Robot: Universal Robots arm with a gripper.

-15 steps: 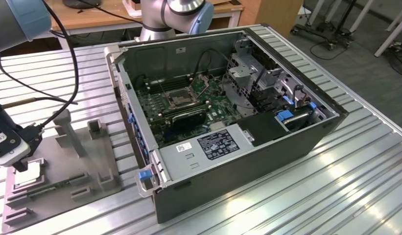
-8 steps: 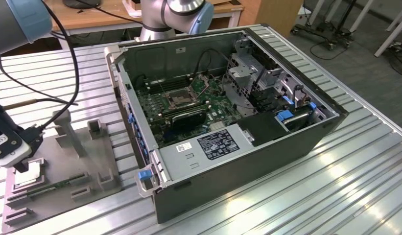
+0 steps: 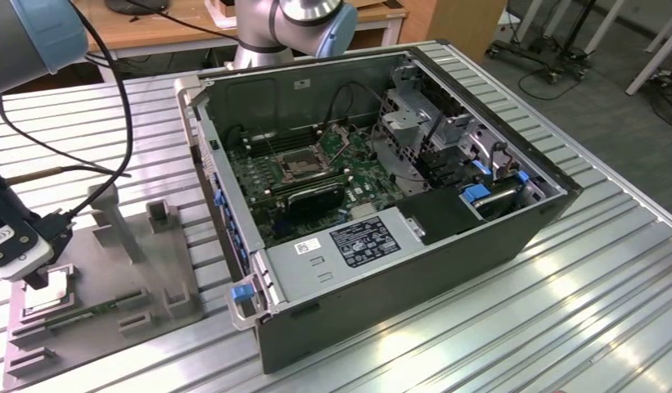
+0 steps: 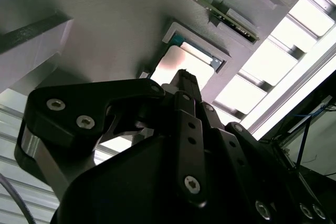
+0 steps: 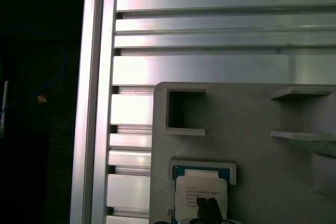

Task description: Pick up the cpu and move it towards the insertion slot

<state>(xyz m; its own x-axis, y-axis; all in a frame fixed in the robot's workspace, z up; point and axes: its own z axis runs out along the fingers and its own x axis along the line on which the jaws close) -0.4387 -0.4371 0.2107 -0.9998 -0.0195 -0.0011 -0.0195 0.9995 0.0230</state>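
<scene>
Cpu (image 5: 202, 190): flat in a recess of the grey fixture (image 3: 101, 262), at 8 o'clock from the computer case (image 3: 423, 270) in the exterior view.
Gripper (image 3: 35, 282): just above cpu; closed, holding nothing.
Insertion slot (image 3: 295, 164): inside case, at 2 o'clock from cpu, well apart.

— What colour is the chip (image 5: 202, 192)?
— Silver-grey on top with small dark print, and a teal edge. The tray (image 5: 252, 145) is matt grey.
— And the hand (image 4: 184, 80)?
— Black, dotted with silver screw heads.
— The worktop (image 3: 511, 327)?
— Bare silver metal in long ribbed stripes.
— The computer case (image 3: 445, 262)?
— Black outside. Inside, a green circuit board (image 3: 254, 176), a silvery socket (image 3: 295, 164) with a dark centre, and bright blue clips (image 3: 241, 292).
— Anything else green?
— A thin green stick (image 3: 93, 312) on the tray.
</scene>
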